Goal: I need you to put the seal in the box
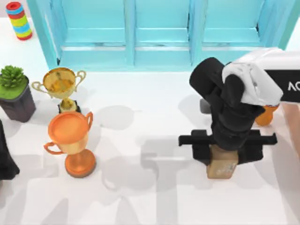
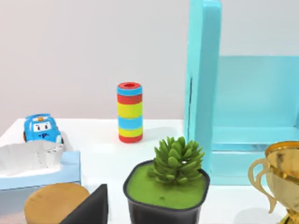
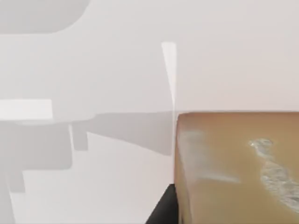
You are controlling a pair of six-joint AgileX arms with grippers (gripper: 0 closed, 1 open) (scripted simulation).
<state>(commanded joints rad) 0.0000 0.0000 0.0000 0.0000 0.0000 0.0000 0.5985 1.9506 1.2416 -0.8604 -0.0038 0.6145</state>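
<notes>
The seal [image 1: 221, 165] is a small tan-brown block at the table's right front. In the right wrist view the seal [image 3: 238, 168] shows pale markings on its face. My right gripper [image 1: 223, 158] comes down on it from above and is shut on it, its black body hiding the block's upper part. A dark fingertip [image 3: 161, 212] lies against the block's side. The box [image 1: 291, 127] shows as a salmon-pink strip at the right edge of the top view. My left gripper [image 1: 4, 161] is parked at the far left edge.
An orange bottle [image 1: 265, 116] stands behind the right arm. At the left are an orange trophy [image 1: 70, 140], a gold trophy [image 1: 63, 86] and a potted plant [image 1: 14, 91]. A blue cabinet [image 1: 159, 33] spans the back, with a striped can [image 1: 18, 21] beside it.
</notes>
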